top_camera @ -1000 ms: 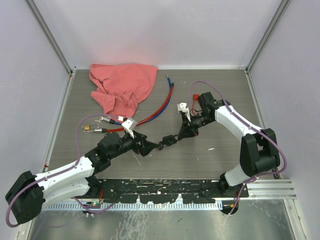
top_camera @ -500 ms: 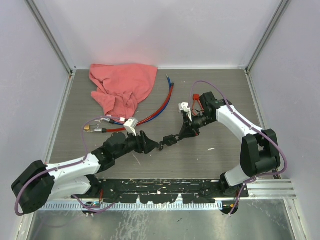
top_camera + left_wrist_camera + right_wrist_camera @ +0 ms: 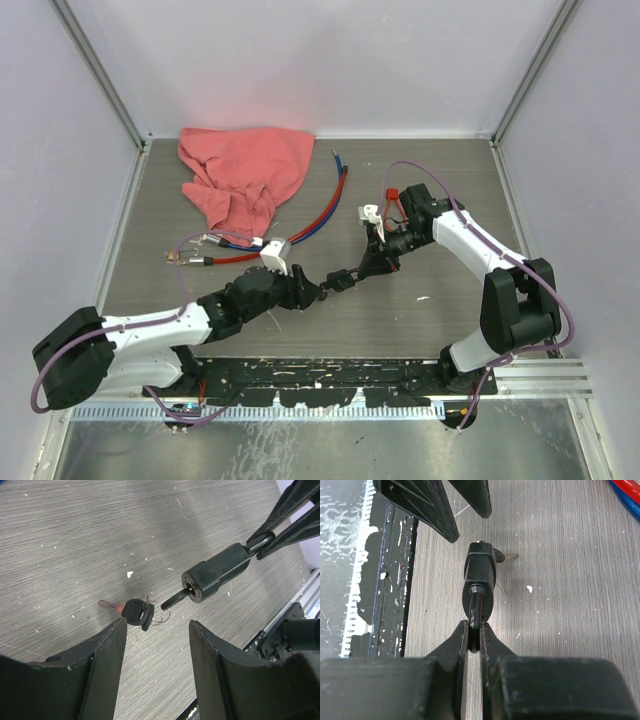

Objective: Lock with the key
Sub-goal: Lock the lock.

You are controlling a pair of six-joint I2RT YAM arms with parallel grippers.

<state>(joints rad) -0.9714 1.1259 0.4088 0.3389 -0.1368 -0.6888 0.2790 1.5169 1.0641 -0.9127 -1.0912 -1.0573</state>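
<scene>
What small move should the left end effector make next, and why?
Probably ease the left end effector forward until its fingers bracket the key that sticks out of the padlock. Its jaws stand open and empty, short of that key. The right end effector pinches the padlock's shackle, so the lock looks ready. The spare keys lie on the table.

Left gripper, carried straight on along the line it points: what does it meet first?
Likely the black key bunch just ahead of the left gripper, then the lock; depth is unclear.
</scene>
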